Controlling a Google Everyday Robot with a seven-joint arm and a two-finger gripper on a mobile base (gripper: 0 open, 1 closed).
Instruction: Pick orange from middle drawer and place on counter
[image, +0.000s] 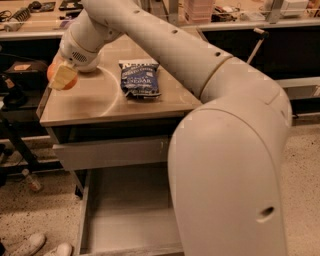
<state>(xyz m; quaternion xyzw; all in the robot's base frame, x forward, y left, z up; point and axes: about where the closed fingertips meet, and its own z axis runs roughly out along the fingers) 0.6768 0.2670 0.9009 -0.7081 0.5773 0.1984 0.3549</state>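
My gripper (62, 76) hangs over the left edge of the counter (100, 102), a glossy tan tabletop on a grey cabinet. Its pale fingers (64, 75) are shut on the orange (52, 71), held just above the counter's surface. The middle drawer (127, 220) stands pulled open below, and the part of its grey floor that shows is bare. My arm (225, 130) covers the right side of the counter and of the drawer.
A blue snack bag (140, 78) lies in the middle of the counter. A closed drawer front (112, 152) sits above the open drawer. A cluttered long bench (35, 10) runs behind. Dark gear (15, 80) stands left; a bottle (30, 180) and shoes (35, 246) are on the floor.
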